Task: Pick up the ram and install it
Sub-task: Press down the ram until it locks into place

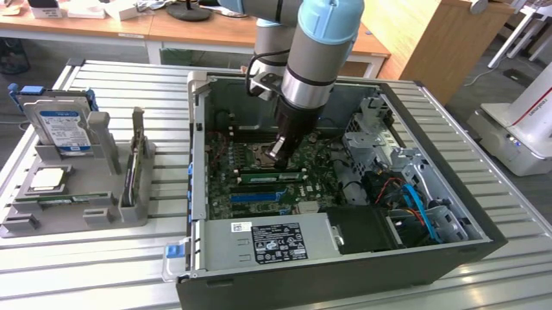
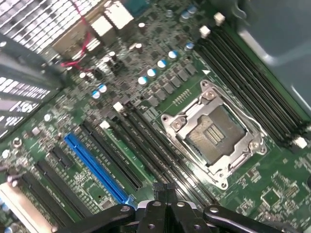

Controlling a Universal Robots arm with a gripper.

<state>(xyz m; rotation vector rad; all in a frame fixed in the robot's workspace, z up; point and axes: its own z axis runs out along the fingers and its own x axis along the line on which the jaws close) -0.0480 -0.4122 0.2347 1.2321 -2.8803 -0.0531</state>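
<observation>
A slim green ram [image 1: 273,174] with a row of black chips stands on edge in a motherboard slot, beside the silver CPU socket [image 1: 258,154]. My gripper [image 1: 278,154] reaches down inside the open computer case [image 1: 483,236], its tip just above and behind that strip. In the wrist view the fingertips [image 2: 157,187] are pressed together with nothing visible between them, hovering over the long black memory slots [image 2: 146,145] next to the CPU socket [image 2: 214,133]. A green strip [image 2: 124,153] runs along one of those slots.
A grey holder [image 1: 82,206] at the exterior view's left carries a hard drive with a blue-white label [image 1: 62,124], a square silver processor [image 1: 50,179] and a green strip [image 1: 53,200]. The drive cage [image 1: 379,129], cables [image 1: 414,200] and the power supply [image 1: 276,242] crowd the case. A blue slot [image 2: 95,167] lies near the fingers.
</observation>
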